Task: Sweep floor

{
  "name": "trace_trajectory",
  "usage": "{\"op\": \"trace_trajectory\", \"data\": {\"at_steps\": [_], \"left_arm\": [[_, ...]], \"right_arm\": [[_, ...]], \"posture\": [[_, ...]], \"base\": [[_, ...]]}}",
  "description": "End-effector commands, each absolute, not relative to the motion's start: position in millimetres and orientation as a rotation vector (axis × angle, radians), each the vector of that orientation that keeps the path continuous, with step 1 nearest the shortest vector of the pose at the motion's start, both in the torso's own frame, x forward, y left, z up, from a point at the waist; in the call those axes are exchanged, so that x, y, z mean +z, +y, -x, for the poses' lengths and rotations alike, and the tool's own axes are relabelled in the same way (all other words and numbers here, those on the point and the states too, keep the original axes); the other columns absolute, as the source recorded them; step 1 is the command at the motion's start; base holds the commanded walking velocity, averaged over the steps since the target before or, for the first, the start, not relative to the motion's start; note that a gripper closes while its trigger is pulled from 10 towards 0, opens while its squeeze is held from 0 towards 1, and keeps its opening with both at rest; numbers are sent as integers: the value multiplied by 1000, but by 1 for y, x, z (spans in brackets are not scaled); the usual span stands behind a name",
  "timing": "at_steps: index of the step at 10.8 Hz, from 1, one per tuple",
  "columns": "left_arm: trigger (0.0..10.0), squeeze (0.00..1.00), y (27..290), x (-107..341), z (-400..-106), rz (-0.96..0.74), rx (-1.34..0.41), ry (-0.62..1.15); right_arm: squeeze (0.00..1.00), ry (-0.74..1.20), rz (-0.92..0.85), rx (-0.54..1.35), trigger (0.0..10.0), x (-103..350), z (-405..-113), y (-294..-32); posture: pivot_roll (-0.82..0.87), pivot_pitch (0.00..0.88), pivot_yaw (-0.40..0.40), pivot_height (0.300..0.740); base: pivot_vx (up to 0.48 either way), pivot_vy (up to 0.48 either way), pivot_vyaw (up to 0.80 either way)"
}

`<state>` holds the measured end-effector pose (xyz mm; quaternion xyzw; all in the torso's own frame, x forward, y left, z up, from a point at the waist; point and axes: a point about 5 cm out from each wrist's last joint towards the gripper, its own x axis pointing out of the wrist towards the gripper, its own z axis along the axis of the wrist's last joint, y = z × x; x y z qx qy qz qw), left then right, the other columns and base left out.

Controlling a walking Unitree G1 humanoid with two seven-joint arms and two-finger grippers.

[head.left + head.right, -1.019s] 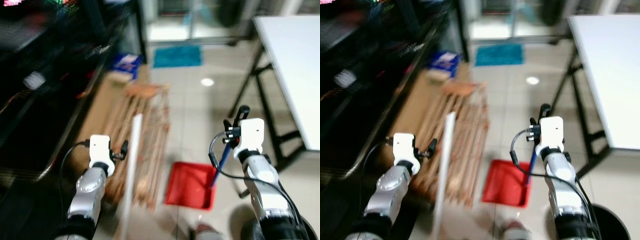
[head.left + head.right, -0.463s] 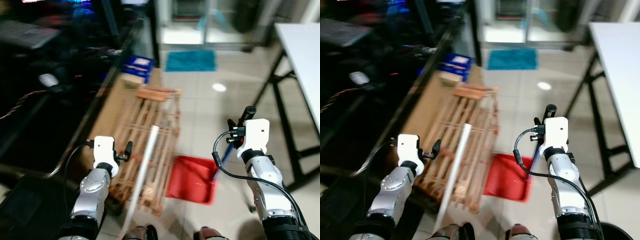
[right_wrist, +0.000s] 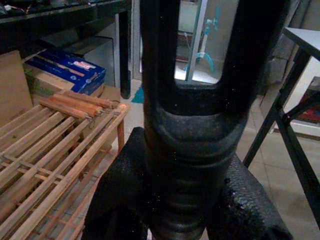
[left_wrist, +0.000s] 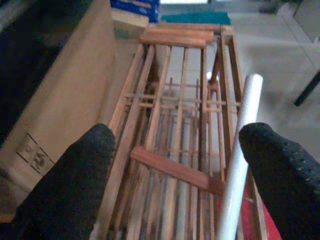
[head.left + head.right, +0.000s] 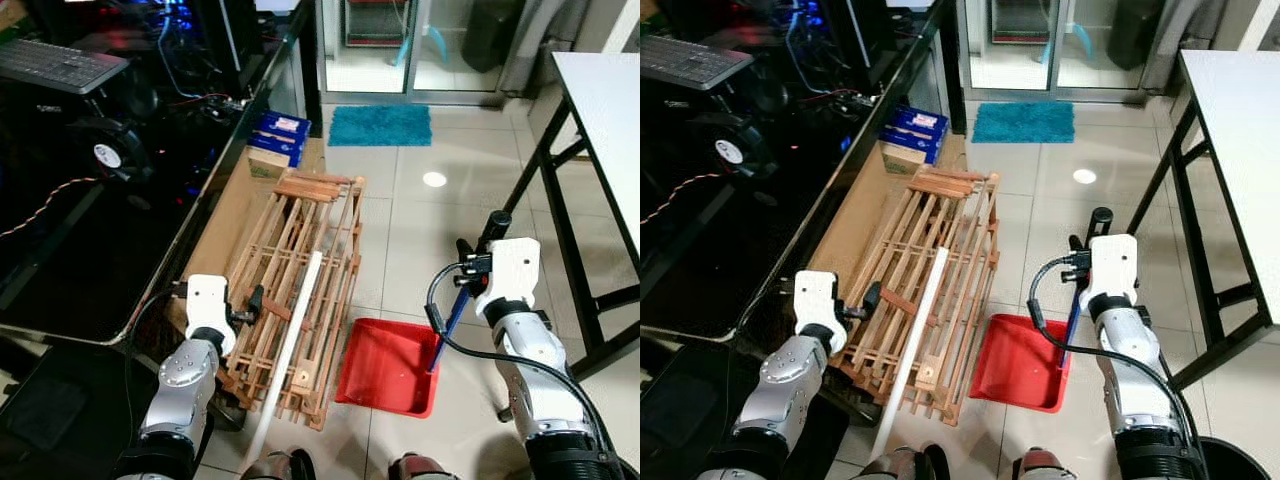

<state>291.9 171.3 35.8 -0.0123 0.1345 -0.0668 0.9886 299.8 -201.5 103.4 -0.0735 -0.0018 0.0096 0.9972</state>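
Right jaws (image 3: 185, 200) clamped on black dustpan handle (image 3: 192, 90), red dustpan (image 5: 385, 365) on the floor below them. Left jaws (image 4: 175, 165) apart, white broom pole (image 4: 240, 150) clear of the fingers, not gripped; its head cut off from view. Wooden rack (image 5: 295, 290) lies ahead of left jaws, dark desk (image 5: 90, 230) beside.
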Motion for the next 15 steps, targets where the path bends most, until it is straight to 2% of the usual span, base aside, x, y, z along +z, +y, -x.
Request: {"op": "trace_trajectory", "data": {"at_steps": [1, 6, 13, 15], "left_arm": [[10000, 0, 172, 26, -286, 31, -149, 326], [10000, 0, 166, 21, -284, 36, -184, 358], [10000, 0, 167, 23, -285, 43, -172, 352], [10000, 0, 167, 21, -284, 43, -172, 359]], "right_arm": [[0, -43, 149, 30, 10000, 112, -300, -199], [0, -35, 152, 30, 10000, 111, -301, -201], [0, -41, 151, 48, 10000, 112, -301, -197], [0, -38, 151, 49, 10000, 111, -301, -197]], "posture": [[-203, 157, 121, 740], [-208, 152, 120, 740], [-208, 149, 120, 740], [-207, 151, 119, 740]], "base": [[0, 0, 0], [0, 0, -749], [0, 0, 0], [0, -255, 0]]}}
